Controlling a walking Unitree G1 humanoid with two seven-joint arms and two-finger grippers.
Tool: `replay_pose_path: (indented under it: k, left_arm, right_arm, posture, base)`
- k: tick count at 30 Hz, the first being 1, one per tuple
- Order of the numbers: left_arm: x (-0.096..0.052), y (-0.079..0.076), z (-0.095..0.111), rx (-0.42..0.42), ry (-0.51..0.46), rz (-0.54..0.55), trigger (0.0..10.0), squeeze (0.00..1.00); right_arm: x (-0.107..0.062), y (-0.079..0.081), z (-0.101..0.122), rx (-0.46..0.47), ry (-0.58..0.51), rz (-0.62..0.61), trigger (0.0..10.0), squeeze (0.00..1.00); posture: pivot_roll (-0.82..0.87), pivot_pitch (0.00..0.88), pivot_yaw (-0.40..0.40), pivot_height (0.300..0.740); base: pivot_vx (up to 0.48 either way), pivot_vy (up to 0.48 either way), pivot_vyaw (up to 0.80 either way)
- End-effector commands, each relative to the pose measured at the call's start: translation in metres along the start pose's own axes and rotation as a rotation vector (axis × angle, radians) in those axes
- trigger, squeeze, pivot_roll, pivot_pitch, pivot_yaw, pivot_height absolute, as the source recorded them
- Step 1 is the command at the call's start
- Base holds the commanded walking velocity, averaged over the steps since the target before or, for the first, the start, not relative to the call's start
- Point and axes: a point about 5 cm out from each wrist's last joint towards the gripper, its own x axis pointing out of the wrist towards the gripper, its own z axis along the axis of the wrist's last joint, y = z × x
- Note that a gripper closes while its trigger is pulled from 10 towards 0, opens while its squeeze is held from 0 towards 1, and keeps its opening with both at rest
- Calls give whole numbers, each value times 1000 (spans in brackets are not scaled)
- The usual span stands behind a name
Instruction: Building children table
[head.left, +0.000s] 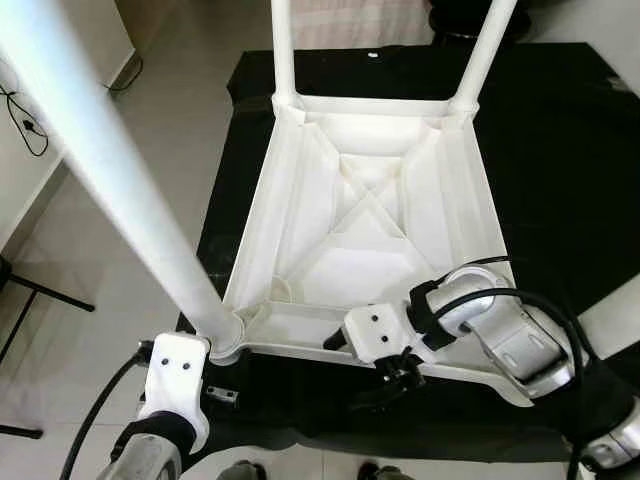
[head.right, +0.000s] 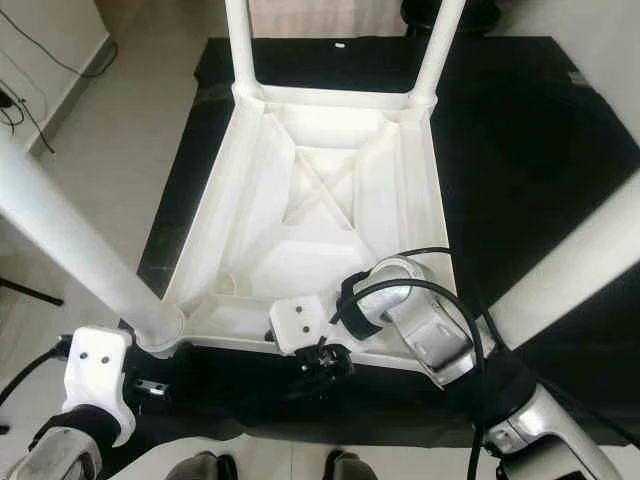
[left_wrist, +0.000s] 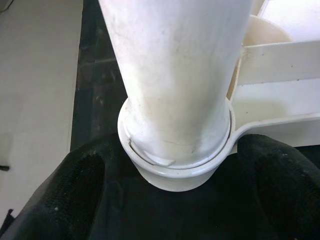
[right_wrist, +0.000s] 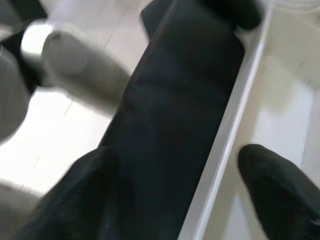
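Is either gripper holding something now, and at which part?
The left gripper brackets the near-left table leg at its socket, fingers apart. The right gripper straddles the tabletop's near rim. Firm hold cannot be told.

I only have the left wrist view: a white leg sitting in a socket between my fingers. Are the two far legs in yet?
Observer: Yes. The far left leg and the far right leg both stand upright in the far corner sockets of the upturned table.
Operator: Where is the right gripper?
Observer: The right gripper is at the table's near edge, with its fingers open on either side of the rim.
Operator: What is the table lying on?
Observer: A black cloth spread over a raised work table.
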Motion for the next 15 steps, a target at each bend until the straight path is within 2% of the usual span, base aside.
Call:
replay_pose_path:
  k: [1, 3, 5, 6, 10, 11, 12, 13, 14, 15]
  left_arm:
    - [-1, 2, 7, 6, -46, 20, 10000, 0]
    - [-1, 2, 7, 5, -46, 21, 10000, 0]
    - [-1, 2, 7, 5, -46, 21, 10000, 0]
    - [-1, 1, 7, 6, -51, 17, 10000, 0]
    - [-1, 0, 8, 10, -59, -1, 10000, 0]
    - [-1, -2, 9, 9, -67, -20, 10000, 0]
    - [-2, -5, 12, 6, -81, -56, 10000, 0]
    - [-2, -5, 12, 6, -81, -56, 10000, 0]
    - [-3, -9, 14, 2, -94, -94, 10000, 0]
    - [-3, -9, 14, 2, -94, -94, 10000, 0]
  right_arm:
    - [-3, -3, 5, 19, -51, -17, 10000, 1000]
    - [-12, -7, 9, 46, -119, -58, 10000, 1000]
    - [-12, -7, 9, 46, -119, -58, 10000, 1000]
    - [-21, -10, 7, 56, -131, -101, 10000, 1000]
    - [-30, -11, 6, 65, -149, -133, 10000, 1000]
    - [-36, -11, 7, 74, -177, -159, 10000, 949]
    - [-44, -13, 11, 90, -237, -204, 10000, 702]
    - [-44, -13, 11, 90, -237, -204, 10000, 702]
    - [-50, -14, 14, 102, -293, -249, 10000, 0]
    - [-50, -14, 14, 102, -293, -249, 10000, 0]
  posture:
    - [83, 187, 15, 740]
    - [80, 183, 10, 740]
    - [80, 183, 10, 740]
    - [79, 182, 8, 740]
    - [71, 176, 2, 740]
    - [69, 173, -1, 740]
    - [69, 173, -1, 740]
    - [69, 173, -1, 740]
    - [64, 170, -5, 740]
    - [64, 170, -5, 740]
  base:
    - [0, 0, 0]
    - [0, 0, 0]
    - [0, 0, 0]
    - [0, 0, 0]
    - [0, 0, 0]
    - [0, 0, 0]
    - [0, 0, 0]
    - [0, 0, 0]
    - [0, 0, 0]
    - [0, 0, 0]
